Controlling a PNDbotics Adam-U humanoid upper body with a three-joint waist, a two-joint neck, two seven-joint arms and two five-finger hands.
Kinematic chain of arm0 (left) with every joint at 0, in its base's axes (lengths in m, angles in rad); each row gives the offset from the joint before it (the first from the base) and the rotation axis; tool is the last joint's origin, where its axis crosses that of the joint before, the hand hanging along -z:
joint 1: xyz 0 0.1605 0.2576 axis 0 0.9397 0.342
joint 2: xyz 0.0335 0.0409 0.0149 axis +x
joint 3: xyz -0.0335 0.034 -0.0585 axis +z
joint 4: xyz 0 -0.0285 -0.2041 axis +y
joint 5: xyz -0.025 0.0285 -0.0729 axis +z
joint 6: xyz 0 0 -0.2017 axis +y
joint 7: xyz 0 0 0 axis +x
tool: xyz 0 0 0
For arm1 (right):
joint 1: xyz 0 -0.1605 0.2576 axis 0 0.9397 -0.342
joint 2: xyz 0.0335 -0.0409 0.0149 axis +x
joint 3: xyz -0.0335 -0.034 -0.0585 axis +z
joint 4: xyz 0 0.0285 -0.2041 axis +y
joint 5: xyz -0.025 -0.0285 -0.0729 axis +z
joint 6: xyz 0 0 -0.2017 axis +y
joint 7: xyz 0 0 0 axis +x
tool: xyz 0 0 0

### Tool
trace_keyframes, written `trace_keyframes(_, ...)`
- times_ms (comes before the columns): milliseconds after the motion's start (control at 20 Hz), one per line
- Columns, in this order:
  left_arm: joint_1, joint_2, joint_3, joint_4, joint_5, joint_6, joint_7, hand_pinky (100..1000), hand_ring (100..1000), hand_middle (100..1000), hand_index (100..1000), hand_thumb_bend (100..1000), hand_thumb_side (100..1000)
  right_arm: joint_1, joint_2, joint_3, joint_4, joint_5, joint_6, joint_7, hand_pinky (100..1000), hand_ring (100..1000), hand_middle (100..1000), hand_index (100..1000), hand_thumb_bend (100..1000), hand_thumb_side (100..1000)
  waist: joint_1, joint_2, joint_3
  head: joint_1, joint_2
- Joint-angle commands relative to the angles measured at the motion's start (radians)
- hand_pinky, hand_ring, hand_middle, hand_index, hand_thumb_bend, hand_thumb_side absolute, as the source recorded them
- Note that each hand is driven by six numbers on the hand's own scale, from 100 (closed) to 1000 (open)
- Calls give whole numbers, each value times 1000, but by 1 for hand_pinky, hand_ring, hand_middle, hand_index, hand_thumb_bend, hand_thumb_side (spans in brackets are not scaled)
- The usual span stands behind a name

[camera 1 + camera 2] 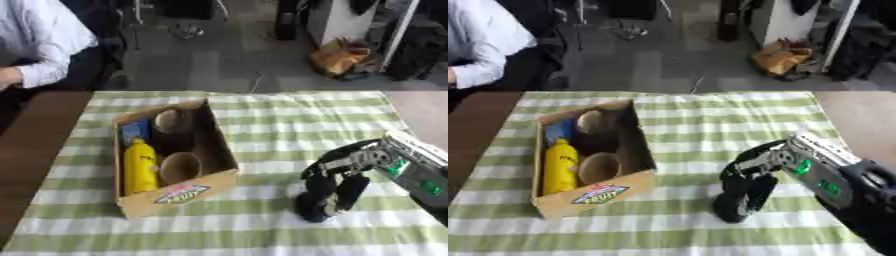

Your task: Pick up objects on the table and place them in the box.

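Note:
An open cardboard box (224,150) stands on the left half of the green-and-white checked cloth. Inside it a yellow bottle (140,167) stands along the left wall, with a blue item (136,131) behind it. A brown bowl (179,167) lies near the box's front and another round brown item (171,120) at the back. My right hand (337,187) comes in from the right. Its fingers point down and curl round a small dark object (730,209) that touches the cloth right of the box. Most of that object is hidden by the fingers. My left hand does not show.
The checked cloth (289,125) covers the table, with bare brown wood (35,150) along its left side. A person in a white shirt (44,40) sits at the far left corner. Bags and furniture stand on the floor beyond the far edge.

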Motion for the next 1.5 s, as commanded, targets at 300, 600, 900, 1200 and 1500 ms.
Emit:
trace_keyframes(300, -15, 15, 8, -13, -2, 4, 0, 896, 968, 943, 1000, 100, 983, -35, -10, -37, -18, 2, 28, -2, 407, 595, 632, 682, 144, 506, 1, -13, -2, -1, 2)
trace_keyframes(600, -18, 16, 10, -13, -3, 3, 1, 897, 968, 942, 1000, 100, 984, -40, -13, -44, -21, 5, 37, -2, 340, 528, 544, 609, 100, 464, -2, -15, -2, 1, 1)
trace_keyframes(900, -21, 17, 11, -13, -5, 1, 4, 897, 968, 942, 1000, 100, 979, -43, -9, -51, -4, 10, 52, -2, 217, 478, 490, 507, 100, 351, -4, -17, 0, 1, 1)
trace_keyframes(1200, -19, 17, 13, -13, -5, 1, 6, 899, 968, 942, 1000, 100, 978, -49, -5, -65, 0, 13, 77, -2, 135, 409, 430, 463, 100, 325, -4, -16, 1, 1, 1)
trace_keyframes(1500, -18, 16, 12, -13, -4, 1, 6, 899, 968, 942, 1000, 100, 978, -58, -2, -77, -24, 14, 96, -2, 100, 379, 404, 466, 100, 323, -4, -17, -1, 2, 1)
